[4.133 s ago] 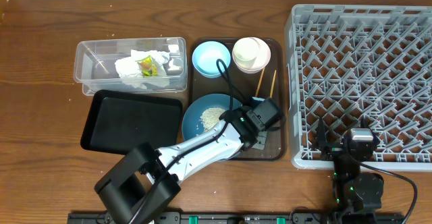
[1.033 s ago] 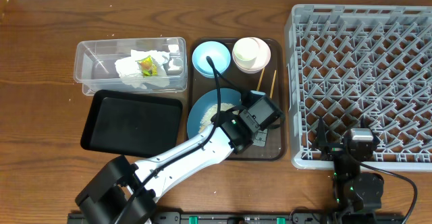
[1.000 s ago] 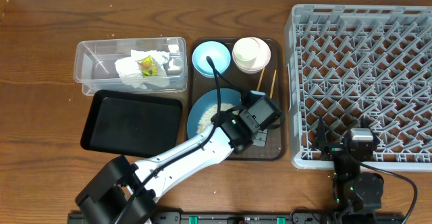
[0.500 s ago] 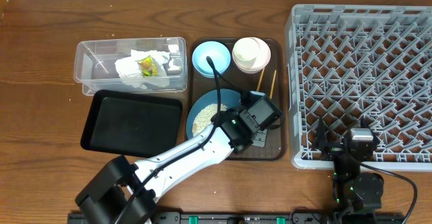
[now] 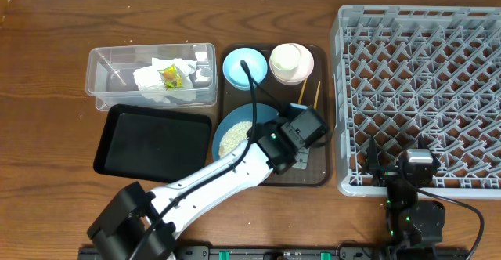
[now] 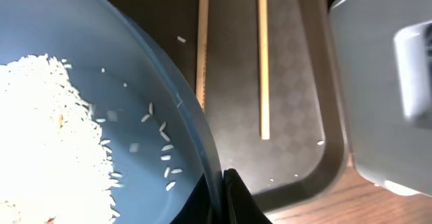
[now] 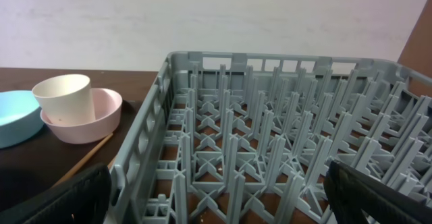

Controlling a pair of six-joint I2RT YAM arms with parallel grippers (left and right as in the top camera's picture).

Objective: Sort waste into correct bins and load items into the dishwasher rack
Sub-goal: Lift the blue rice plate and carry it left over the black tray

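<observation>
Brown wood-grain table [image 5: 47,25] under everything, with a plain pale wall behind it in the right wrist view. Dead centre sits the brown serving tray [image 6: 297,102], which has a faint diamond texture and rounded corners. On it, toward 7 o'clock, is the dark-blue plate [image 5: 225,127]: smooth, glossy and round, with a heap of white rice [image 5: 235,137] plus stray grains.

The left gripper [image 6: 227,197] is pinched tight on the plate's rim at about 4 o'clock. Only a dark sliver of finger shows in the wrist cam, and from above the arm covers that side of the plate.

Two thin wooden chopsticks [image 6: 263,62] lie side by side at 2 o'clock; one's end disappears behind the rim.

- Light-blue bowl [image 5: 244,66] at 12.
- White cup [image 5: 288,59] standing inside the pink bowl [image 5: 305,70] at 1.
- Clear plastic tub [image 5: 109,88] at 10, holding the crumpled napkin [image 5: 156,84] and yellow-green wrapper [image 5: 170,75].
- Matte black tray [image 5: 153,141] at 8.
- Grey lattice rack [image 5: 423,72] at 3, right edge cut off.

The right gripper [image 7: 216,197] hangs at the rack's 6 o'clock edge, jaws spread wide, holding nothing.
</observation>
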